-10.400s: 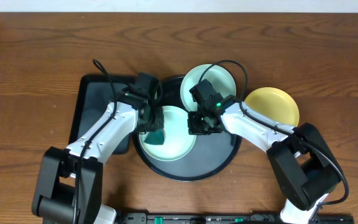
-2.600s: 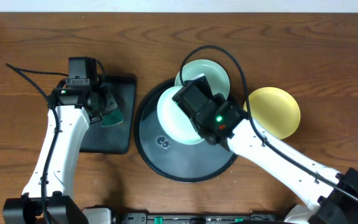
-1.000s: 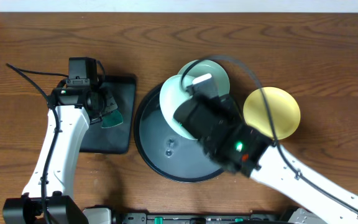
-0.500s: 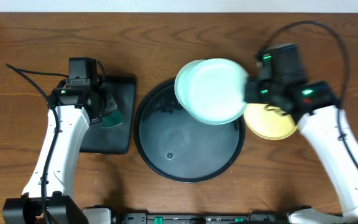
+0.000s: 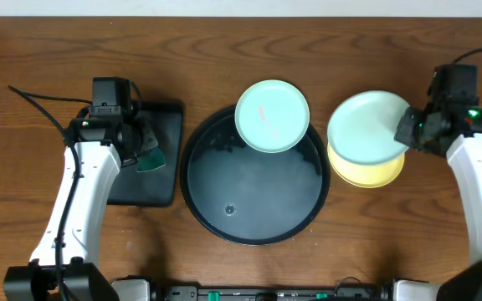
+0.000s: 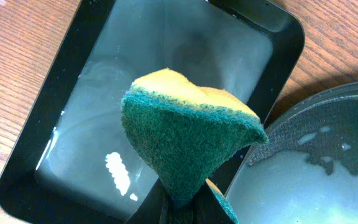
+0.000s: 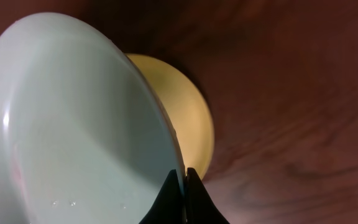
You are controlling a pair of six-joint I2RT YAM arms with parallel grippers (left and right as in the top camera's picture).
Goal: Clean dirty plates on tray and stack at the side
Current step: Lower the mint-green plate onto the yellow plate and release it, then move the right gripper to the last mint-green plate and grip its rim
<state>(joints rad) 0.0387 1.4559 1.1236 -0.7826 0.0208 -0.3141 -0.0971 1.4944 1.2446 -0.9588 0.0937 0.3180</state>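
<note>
Three plates are in view, and only one of them lies on the round tray [image 5: 253, 196]. Nearest the arm bases, the floor of that tray is bare and wet, with a small bubble [image 5: 229, 209] toward its near side. Bare bench [image 5: 392, 242] runs wide on the near right.

Left of the round tray and just beside its rim sits a rectangular tray [image 5: 153, 188], with only a thin strip of wood between the two edges. The left claw [image 5: 136, 142] hangs over this tray's right half, clenched on a folded sponge [image 5: 146, 156], green side out with yellow showing at the fold. In the left wrist view the sponge [image 6: 185, 149] is clear of the wet floor of the rectangular tray [image 6: 166, 56].

On the right, just beside the round tray's rim, the yellow plate [image 5: 375, 173] rests on the bench. Over it the right claw [image 5: 404, 134] pinches the right rim of a mint plate [image 5: 365, 128], which covers most of the yellow one and leaves its near edge showing. The right wrist view shows the mint plate [image 7: 73, 124] tilted, its rim caught between the closed fingers, with the yellow plate [image 7: 194, 118] behind; whether they touch I cannot tell.

Farthest off, the second mint plate [image 5: 272, 115] lies across the round tray's far rim, reddish smears on its face.
</note>
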